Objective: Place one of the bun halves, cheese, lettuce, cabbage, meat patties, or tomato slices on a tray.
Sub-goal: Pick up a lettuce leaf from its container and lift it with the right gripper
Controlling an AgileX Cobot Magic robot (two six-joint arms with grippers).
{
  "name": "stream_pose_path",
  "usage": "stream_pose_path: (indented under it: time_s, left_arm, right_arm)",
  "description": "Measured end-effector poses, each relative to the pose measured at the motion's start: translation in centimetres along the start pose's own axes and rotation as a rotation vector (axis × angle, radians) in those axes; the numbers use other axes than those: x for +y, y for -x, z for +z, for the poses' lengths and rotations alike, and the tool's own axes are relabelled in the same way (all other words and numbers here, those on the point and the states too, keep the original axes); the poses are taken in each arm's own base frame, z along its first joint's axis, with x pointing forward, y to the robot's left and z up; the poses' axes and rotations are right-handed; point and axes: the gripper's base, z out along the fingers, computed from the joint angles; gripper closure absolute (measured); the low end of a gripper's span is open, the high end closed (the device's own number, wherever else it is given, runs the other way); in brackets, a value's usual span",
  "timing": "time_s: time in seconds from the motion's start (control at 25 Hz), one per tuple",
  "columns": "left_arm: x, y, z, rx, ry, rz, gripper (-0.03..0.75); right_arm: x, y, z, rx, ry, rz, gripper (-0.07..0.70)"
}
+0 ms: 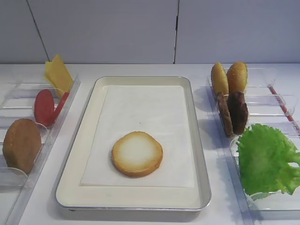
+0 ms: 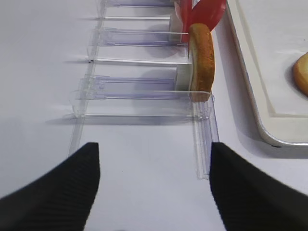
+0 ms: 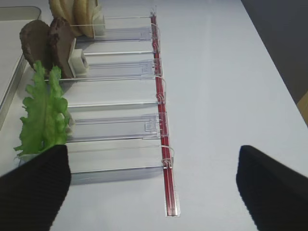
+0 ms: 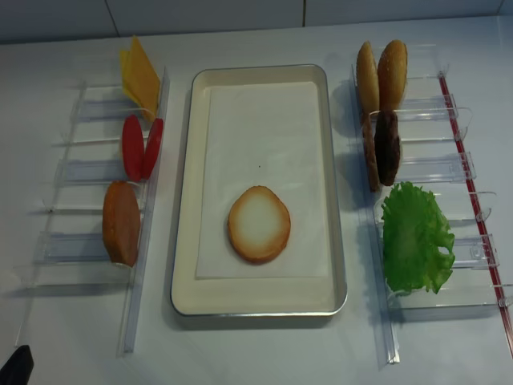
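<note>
- The right gripper (image 3: 154, 185) stands wide open and holds nothing; the left gripper (image 2: 154, 185) is also open and empty.
- Just ahead of the right fingers (image 3: 33, 192) the lettuce (image 3: 43, 113) stands in its clear holder (image 3: 115, 127), to the right of the tray (image 1: 199, 154).
- The lettuce looks light, soft and easy to tear; I would pinch its upper edge gently.
- Count: two lettuce leaves, two meat patties (image 1: 233, 112), four bun halves (image 1: 137, 153) (one on the tray), two tomato slices (image 1: 44, 107); the cheese (image 1: 58, 74) I cannot count.
</note>
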Motion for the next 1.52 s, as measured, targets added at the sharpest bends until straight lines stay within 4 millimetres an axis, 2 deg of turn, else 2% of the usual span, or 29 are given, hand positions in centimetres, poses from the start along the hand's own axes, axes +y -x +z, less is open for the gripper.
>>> stream_pose_path:
  time_s: [0.44, 0.64, 0.84, 1.0, 1.2, 1.52]
  left_arm:
    - [0.0, 0.0, 0.0, 0.0, 0.0, 0.0, 0.245]
    - [0.0, 0.0, 0.0, 0.0, 0.0, 0.0, 0.245]
    - [0.0, 0.0, 0.0, 0.0, 0.0, 0.0, 0.245]
    - [0.0, 0.0, 0.0, 0.0, 0.0, 0.0, 0.245]
    - [0.0, 0.0, 0.0, 0.0, 0.0, 0.0, 0.245]
    - [0.0, 0.0, 0.0, 0.0, 0.0, 0.0, 0.245]
  right_arm:
    - [0.1, 0.0, 0.0, 0.001, 0.01, -0.008, -0.06]
    - [1.8, 0.2, 0.0, 0.003, 0.192, -0.021, -0.06]
    - [3.0, 1.3, 0.5, 0.004, 0.318, 0.022, -0.06]
    - [3.6, 2.1, 1.3, 0.083, 0.379, 0.022, -0.06]
    - [4.2, 4.2, 2.2, 0.175, 0.426, 0.042, -0.06]
    - [5.4, 6.3, 5.1, 0.333, 0.531, 0.121, -0.06]
